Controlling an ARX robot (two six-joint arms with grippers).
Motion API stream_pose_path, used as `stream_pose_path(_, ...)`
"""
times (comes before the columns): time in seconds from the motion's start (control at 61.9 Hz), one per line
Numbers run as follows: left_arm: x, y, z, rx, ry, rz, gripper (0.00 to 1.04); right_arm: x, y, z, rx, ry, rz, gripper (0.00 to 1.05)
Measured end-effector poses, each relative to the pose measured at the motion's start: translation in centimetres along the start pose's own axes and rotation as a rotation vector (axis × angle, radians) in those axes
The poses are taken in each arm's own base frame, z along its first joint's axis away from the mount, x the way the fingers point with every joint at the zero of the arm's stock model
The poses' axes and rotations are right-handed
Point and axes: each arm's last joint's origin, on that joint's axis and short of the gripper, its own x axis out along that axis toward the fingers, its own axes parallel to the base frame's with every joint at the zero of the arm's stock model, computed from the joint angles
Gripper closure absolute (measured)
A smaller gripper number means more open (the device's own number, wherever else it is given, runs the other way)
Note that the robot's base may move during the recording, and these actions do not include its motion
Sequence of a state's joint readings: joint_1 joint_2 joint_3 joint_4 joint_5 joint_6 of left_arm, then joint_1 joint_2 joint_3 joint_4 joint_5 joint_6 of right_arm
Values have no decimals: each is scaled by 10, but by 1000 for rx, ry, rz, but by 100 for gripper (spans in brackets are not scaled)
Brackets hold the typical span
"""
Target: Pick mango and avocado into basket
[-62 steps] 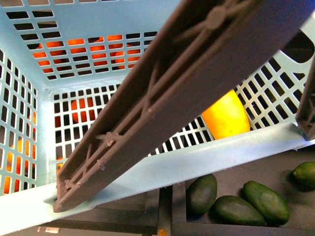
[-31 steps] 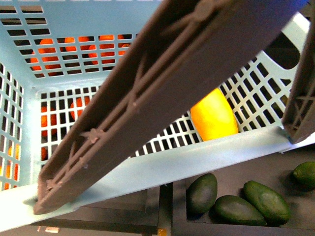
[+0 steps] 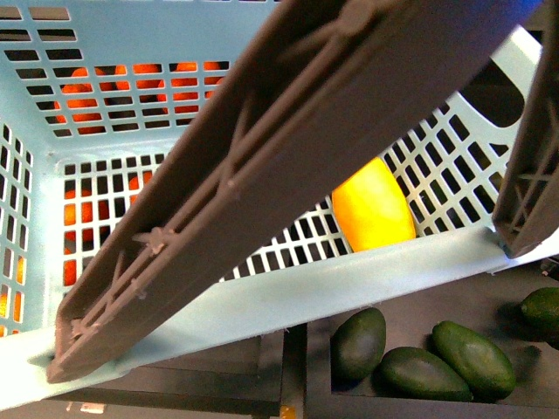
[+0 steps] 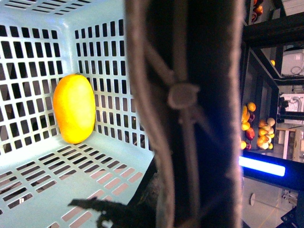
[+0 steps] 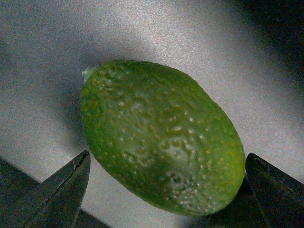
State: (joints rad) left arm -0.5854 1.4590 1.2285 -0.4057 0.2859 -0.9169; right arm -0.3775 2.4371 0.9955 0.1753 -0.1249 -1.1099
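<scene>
The mango [image 3: 373, 209] lies inside the basket [image 3: 349, 284] against its right wall, partly behind the raised handle [image 3: 288, 166]. The right gripper [image 5: 167, 153] is spread wide around an avocado [image 5: 161, 123] on a grey surface. Other avocados [image 3: 424, 374] sit in a dark tray [image 3: 419, 316], near right. The left gripper [image 4: 114, 211] is a dark blur by the handle, and I cannot tell its grip.

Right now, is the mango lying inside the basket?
Yes, the front view shows the mango resting inside the basket, against its slotted wall.
</scene>
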Motion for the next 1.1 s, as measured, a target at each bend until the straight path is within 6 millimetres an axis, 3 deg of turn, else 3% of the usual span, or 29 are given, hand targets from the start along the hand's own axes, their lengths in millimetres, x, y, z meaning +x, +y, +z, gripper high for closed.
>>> stream_pose_path(0.517,0,0,0,0,1,-1,101,9,8,3,6,14,24,9)
stream_pose_path(0.791,0,0,0,0,1,-1,101,10,9,2,7,20,16,46)
stream_pose_path(1.098,0,0,0,0,2,-1,101,9,9,0,24,6,17,53)
